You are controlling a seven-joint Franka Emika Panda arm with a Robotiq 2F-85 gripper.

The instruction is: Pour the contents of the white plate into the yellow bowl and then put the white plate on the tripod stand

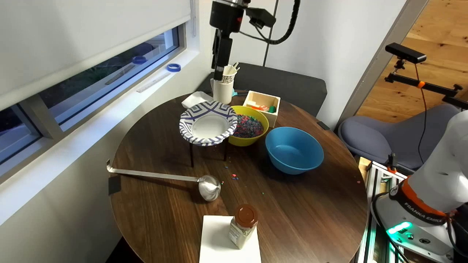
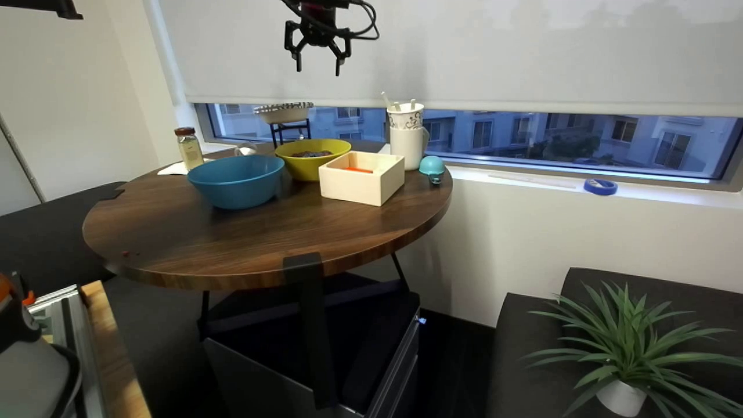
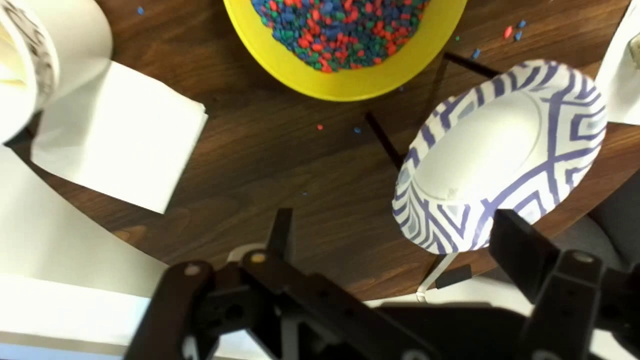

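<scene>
The white plate with its patterned rim rests on top of the tripod stand, whose thin black legs reach the table. They also show in an exterior view as the plate and the stand. In the wrist view the plate looks empty. The yellow bowl stands beside the stand and holds multicoloured small pieces; it also shows in the wrist view. My gripper is open and empty, in the air well above the table. In the wrist view its fingers are spread apart.
A blue bowl, a wooden box and a white mug with a cup stand near the yellow bowl. A metal ladle and a jar on a white square lie further off. A few loose pieces are scattered on the table.
</scene>
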